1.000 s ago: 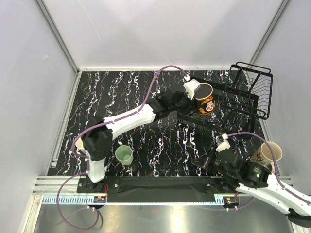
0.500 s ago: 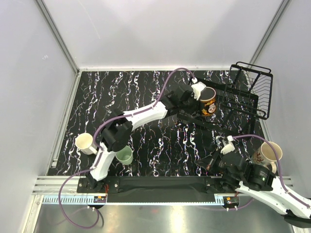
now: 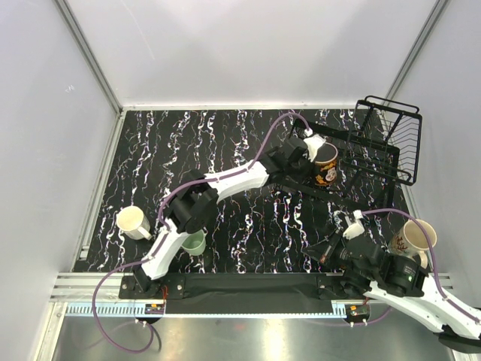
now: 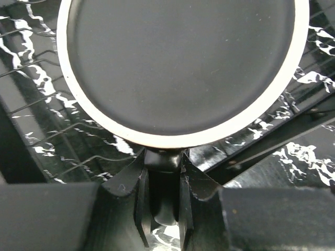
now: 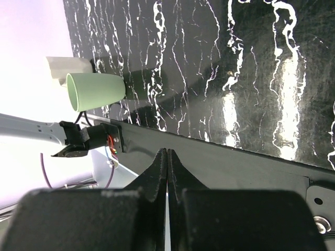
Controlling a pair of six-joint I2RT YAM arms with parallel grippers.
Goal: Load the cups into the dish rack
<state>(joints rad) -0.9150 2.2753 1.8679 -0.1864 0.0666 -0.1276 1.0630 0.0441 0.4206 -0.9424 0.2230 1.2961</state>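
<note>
L tool [image 4: 163, 201] clamped on black mug [image 4: 178, 63] handle over dish rack [image 3: 406, 147]; R tool [image 5: 167, 157] closed, empty.

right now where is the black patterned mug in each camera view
Top external: black mug upper right of centre, in the left tool, at the dish rack's left end.
Left wrist: black mug fills the upper frame, handle in the tool.
Right wrist: not in it.
Shared landmark: marbled tabletop.

Black white-veined tabletop [image 3: 188, 143], pale walls [image 3: 248, 53]
</note>
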